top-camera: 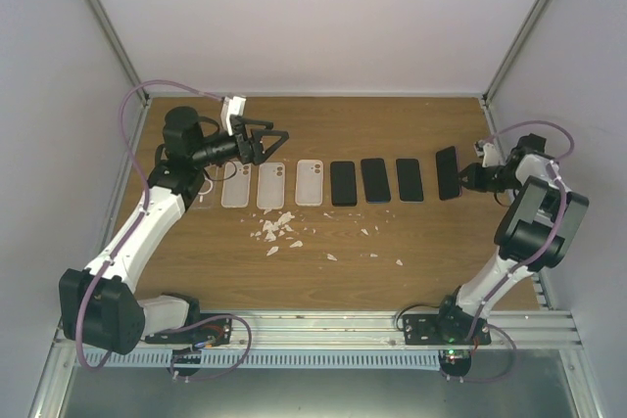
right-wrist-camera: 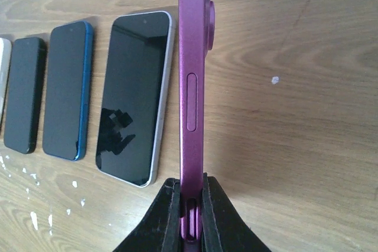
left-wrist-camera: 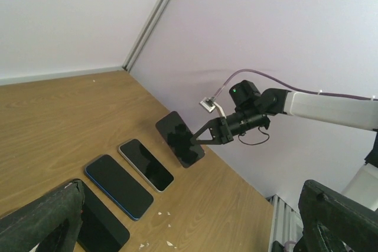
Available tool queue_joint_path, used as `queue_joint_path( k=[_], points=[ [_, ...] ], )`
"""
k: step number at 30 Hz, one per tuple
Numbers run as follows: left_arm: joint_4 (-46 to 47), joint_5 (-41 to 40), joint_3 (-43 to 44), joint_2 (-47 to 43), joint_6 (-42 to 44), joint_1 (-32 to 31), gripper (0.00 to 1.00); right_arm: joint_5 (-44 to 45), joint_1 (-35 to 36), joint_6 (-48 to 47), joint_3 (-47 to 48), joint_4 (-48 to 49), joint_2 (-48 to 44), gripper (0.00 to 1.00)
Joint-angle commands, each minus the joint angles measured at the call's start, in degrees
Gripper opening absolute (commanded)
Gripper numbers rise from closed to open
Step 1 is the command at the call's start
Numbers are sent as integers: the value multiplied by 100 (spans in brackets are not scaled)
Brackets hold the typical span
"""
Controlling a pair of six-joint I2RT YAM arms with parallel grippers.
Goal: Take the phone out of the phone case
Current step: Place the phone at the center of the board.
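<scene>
Leftmost, left gripper [top-camera: 277, 141] raised with jaws spread wide and empty, a row of clear phone cases [top-camera: 270, 186] lying just beneath it. Nearer the arm bases, white flakes [top-camera: 277, 229] scattered on the wooden table [top-camera: 441, 252]. Further right, three dark-screened phones [top-camera: 375, 180] lying flat, side by side. Far right, purple phone [right-wrist-camera: 192, 75] up on edge, its long side clamped between the fingers of the right gripper [right-wrist-camera: 189, 196], lying crosswise to them, just beside the silver-edged phone [right-wrist-camera: 133, 95].
</scene>
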Motion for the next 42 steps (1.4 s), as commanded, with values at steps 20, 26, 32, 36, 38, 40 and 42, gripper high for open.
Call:
queue_joint_path(
  k=[20,26,32,36,38,40,42],
  points=[
    [730,129,-321,3,-622,262,99,-858,-39,-275,1122,-817,1474,1],
    [757,137,-344,25,-645,270,99,-895,-34,-454,1332,-1310,1779,0],
    [801,134,-398,4,-674,293,99,-667,-34,-388,1481,-1330,1815,1],
    [779,138,-390,1,-678,310,99,-582,-38,-315,1483,-1255,1793,8],
    [778,130,-398,-14,-675,316,99,-526,-38,-300,1485,-1208,1752,13],
    [777,118,-407,-11,-673,327,99,-453,-34,-276,1490,-1162,1694,18],
    [768,103,-416,-15,-672,337,99,-380,-34,-241,1487,-1119,1619,26]
  ],
)
